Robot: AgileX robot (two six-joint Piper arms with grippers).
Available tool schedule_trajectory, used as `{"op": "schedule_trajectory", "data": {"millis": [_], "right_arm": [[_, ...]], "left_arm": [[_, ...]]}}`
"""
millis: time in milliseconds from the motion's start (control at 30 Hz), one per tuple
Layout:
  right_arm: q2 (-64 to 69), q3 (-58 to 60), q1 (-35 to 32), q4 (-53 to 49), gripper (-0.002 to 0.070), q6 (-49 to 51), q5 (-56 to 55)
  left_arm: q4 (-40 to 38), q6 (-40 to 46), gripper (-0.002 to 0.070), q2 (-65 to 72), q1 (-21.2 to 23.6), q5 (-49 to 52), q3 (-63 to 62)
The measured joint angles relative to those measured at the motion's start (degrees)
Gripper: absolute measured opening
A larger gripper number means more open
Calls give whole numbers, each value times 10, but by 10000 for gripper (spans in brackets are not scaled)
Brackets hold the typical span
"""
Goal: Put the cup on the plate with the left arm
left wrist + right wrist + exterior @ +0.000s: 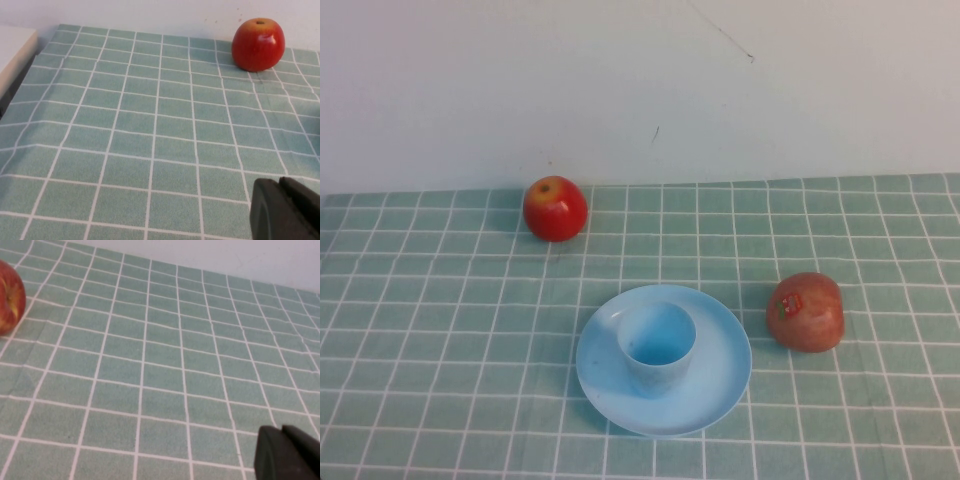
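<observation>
The cup point(657, 347) is already sitting upright on the plate point(728, 380), near-centre of the table point(440, 330), so no reach looks needed. Left gripper point(285, 210) is hovering over bare cloth on the left, red apple point(258, 44) far of it; right gripper point(287, 452) is parked right. Both grippers are shut; neither is holding anything visible.

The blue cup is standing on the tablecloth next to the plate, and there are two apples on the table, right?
Not quite. The high view shows the cup standing upright on the plate, not beside it. Two apples, one at the back, one right of the plate, is correct. Each wrist view shows only a bit of its gripper: left gripper, right gripper.
</observation>
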Motion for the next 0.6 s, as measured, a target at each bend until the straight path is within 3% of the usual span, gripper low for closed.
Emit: {"op": "schedule_trajectory", "data": {"millis": [600], "right_arm": [[0,0,0,0,-2,0,0]], "left_arm": [[0,-5,-3,0,0,0,0]]}}
